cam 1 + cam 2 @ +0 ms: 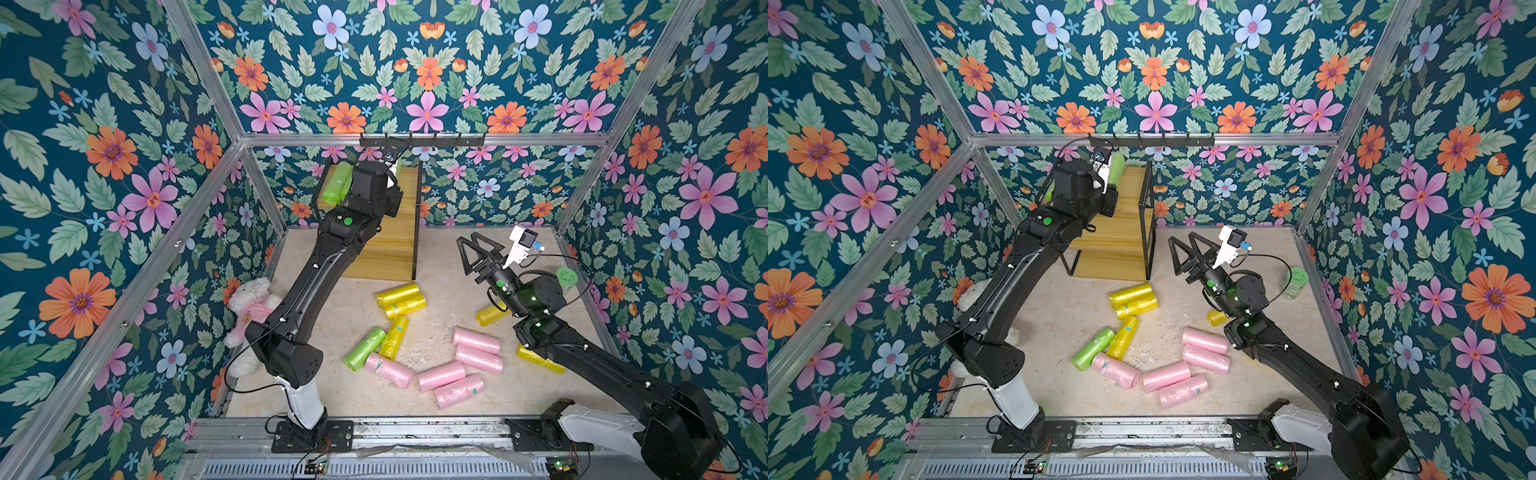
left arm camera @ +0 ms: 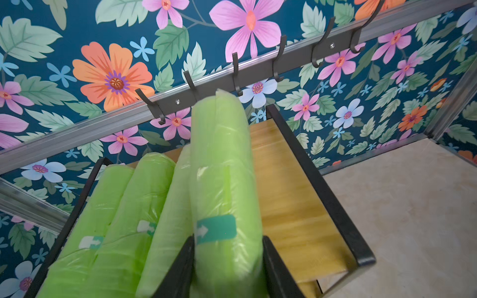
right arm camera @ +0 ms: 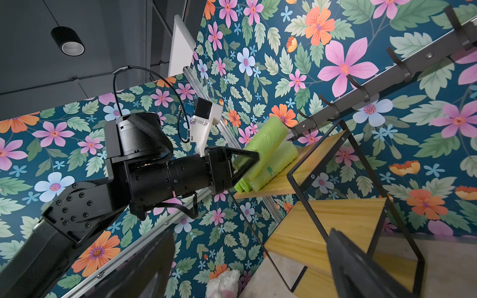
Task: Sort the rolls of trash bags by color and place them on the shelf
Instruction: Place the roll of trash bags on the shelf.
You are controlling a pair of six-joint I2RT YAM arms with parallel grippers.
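Observation:
My left gripper (image 2: 228, 247) is shut on a lime green roll (image 2: 222, 180), held tilted just above the shelf's (image 2: 291, 180) top board. Three more green rolls (image 2: 139, 206) lie side by side on that board, to one side of the held one. In both top views my wrist hides most of this; the held roll (image 1: 1116, 170) and the shelved rolls (image 1: 336, 189) show partly. My right gripper (image 1: 473, 249) hangs open and empty above the floor. On the floor lie several yellow rolls (image 1: 401, 295), several pink rolls (image 1: 441, 376) and one green roll (image 1: 365, 349).
A black hook rail (image 1: 422, 141) runs along the back wall just above the shelf (image 1: 390, 249). A white plush toy (image 1: 249, 307) lies by the left wall under my left arm. A green-lidded jar (image 1: 567, 278) stands near the right wall.

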